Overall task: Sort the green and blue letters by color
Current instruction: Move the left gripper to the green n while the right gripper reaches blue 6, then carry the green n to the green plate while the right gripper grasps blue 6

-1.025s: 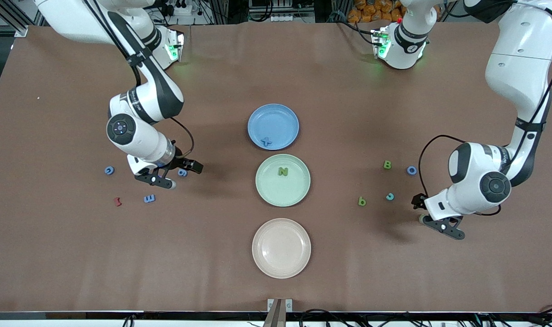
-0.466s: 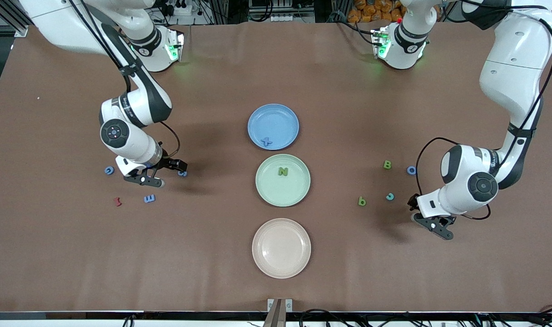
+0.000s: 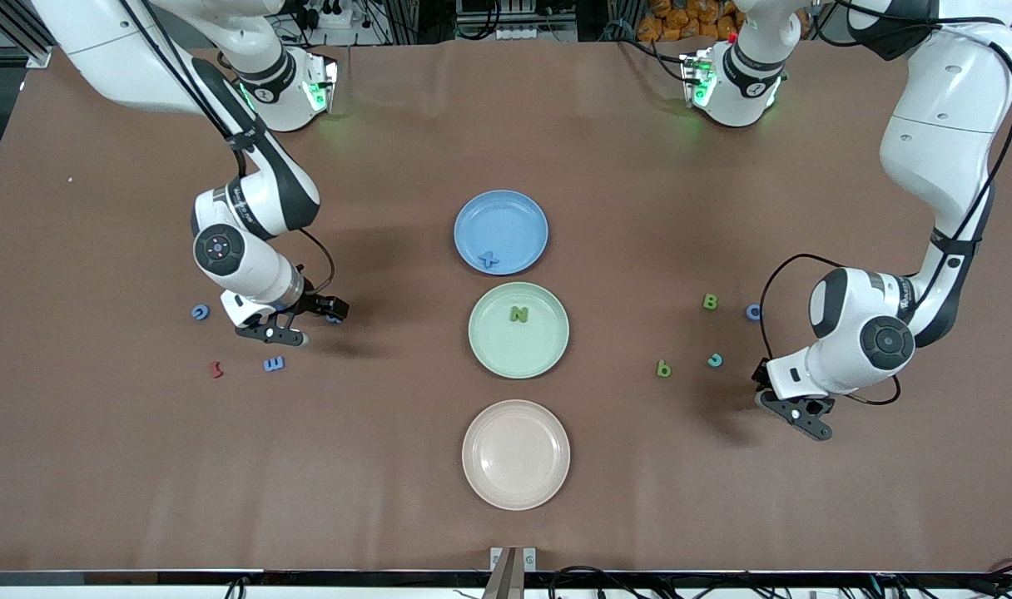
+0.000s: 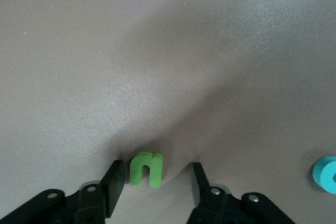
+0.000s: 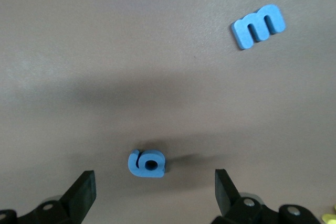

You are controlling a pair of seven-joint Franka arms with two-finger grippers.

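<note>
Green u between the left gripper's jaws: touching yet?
Apart. The left wrist view shows table on both sides of the green u between the left gripper jaws.

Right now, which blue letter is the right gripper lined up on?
The g, centred between the open fingers of the right gripper; the E lies well outside them.

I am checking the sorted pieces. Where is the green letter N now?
In the front view, the green letter N lies in the green plate, between the blue plate and the pink plate.
</note>
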